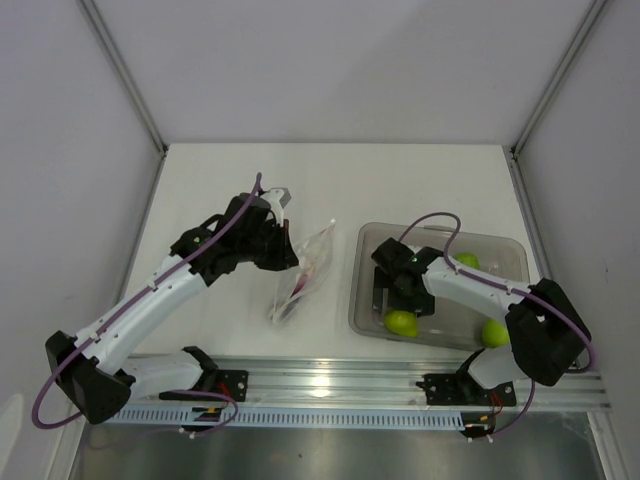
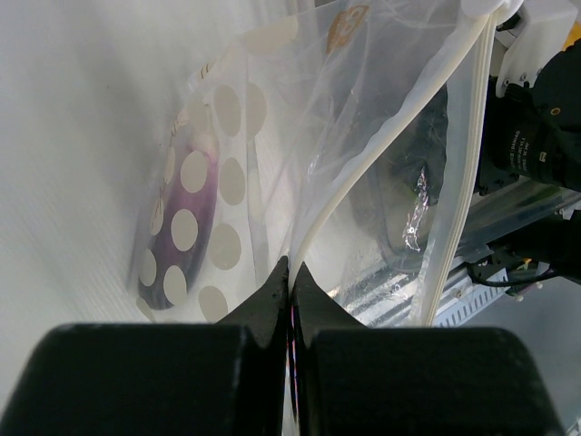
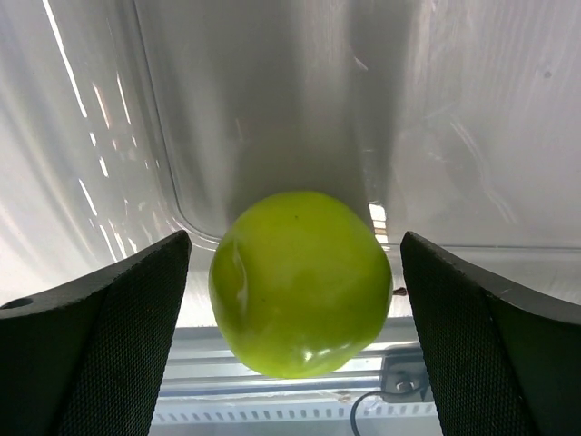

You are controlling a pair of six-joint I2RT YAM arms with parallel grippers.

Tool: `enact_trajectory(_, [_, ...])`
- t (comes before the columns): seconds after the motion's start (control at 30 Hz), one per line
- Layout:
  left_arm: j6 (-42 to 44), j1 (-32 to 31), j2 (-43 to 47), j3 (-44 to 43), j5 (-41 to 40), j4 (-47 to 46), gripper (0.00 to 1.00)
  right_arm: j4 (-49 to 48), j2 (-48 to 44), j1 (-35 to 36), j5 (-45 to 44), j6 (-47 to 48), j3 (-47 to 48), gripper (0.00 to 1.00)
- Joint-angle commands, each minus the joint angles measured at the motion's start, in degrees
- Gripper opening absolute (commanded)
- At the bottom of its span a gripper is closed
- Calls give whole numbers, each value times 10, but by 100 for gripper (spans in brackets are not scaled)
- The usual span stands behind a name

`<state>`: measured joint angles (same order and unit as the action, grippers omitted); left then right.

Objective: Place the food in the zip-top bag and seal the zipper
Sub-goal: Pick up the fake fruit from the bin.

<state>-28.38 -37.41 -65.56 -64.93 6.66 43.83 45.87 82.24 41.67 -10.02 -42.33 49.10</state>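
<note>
The clear dotted zip-top bag point(image 1: 305, 272) lies mid-table with the dark purple eggplant point(image 2: 182, 222) inside it. My left gripper point(image 1: 283, 243) is shut on the bag's mouth edge; in the left wrist view its jaws point(image 2: 292, 277) pinch the pale zipper strip point(image 2: 381, 145). My right gripper point(image 1: 399, 303) is open inside the tub. In the right wrist view the round green fruit point(image 3: 301, 282) sits between its spread fingers point(image 3: 136, 309), not touched by either; it also shows in the top view point(image 1: 402, 323). Two more green pieces point(image 1: 466, 260) point(image 1: 494, 333) lie in the tub. Only a sliver of the orange is visible.
The rigid clear grey tub point(image 1: 440, 230) stands right of the bag; its wall point(image 3: 272, 109) shows behind the fruit. An aluminium rail point(image 1: 330, 385) runs along the near table edge. White walls and metal posts enclose the table.
</note>
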Motion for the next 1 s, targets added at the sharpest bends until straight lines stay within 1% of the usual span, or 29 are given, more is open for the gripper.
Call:
enact_trajectory(0.0, [6,2,18,-1,1,-1,1,-3,6,0,-8,12,17,99])
enact_trajectory(0.07, [7,2,19,-1,-2,-1,1,-10,-9,4,-3,11,4,99])
enact_trajectory(0.3, [10,2,18,-4,0,1,1,-47,-82,17,58,29,-44,99])
enact_trajectory(0.5, [10,2,18,-5,-1,-2,1,-27,-105,24,58,22,-67,99])
enact_trajectory(0.87, [11,3,11,-20,1,4,1,-49,-65,30,26,9,-66,99])
enact_trajectory(0.97, [13,2,9,-19,0,5,1,-60,-64,31,17,3,-67,93])
